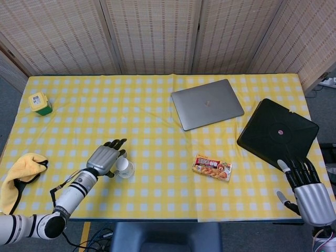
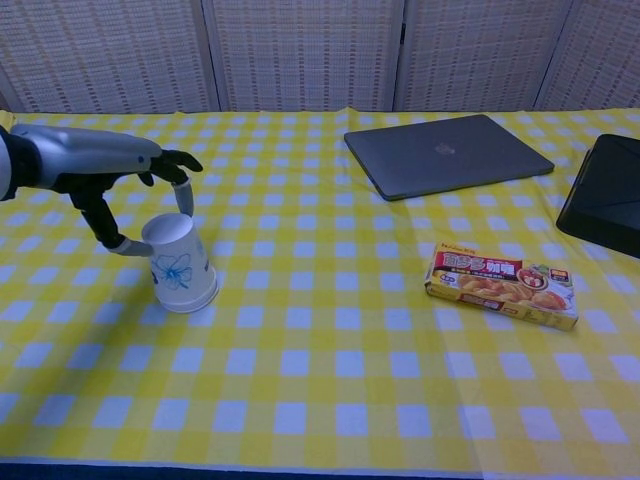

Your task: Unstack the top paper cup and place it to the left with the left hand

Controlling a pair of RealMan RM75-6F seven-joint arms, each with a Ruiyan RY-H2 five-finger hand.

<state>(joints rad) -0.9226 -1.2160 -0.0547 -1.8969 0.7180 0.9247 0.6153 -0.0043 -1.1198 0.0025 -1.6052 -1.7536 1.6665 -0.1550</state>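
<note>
An upside-down white paper cup stack (image 2: 180,262) with a blue flower print stands on the yellow checked tablecloth at the front left, also seen in the head view (image 1: 125,167). My left hand (image 2: 110,170) hovers over its left side, with the thumb reaching down to the cup's left wall and the fingers (image 2: 184,193) arched just above its top. Nothing is gripped. From the head view the left hand (image 1: 105,157) sits right beside the cup. My right hand (image 1: 307,191) is over the table's front right corner, fingers spread and empty.
A closed grey laptop (image 1: 207,103) lies at the back centre, a black flat case (image 1: 277,131) to its right. An orange food box (image 2: 500,277) lies right of the cup. A green-and-yellow jar (image 1: 40,103) and a yellow cloth (image 1: 18,176) sit far left.
</note>
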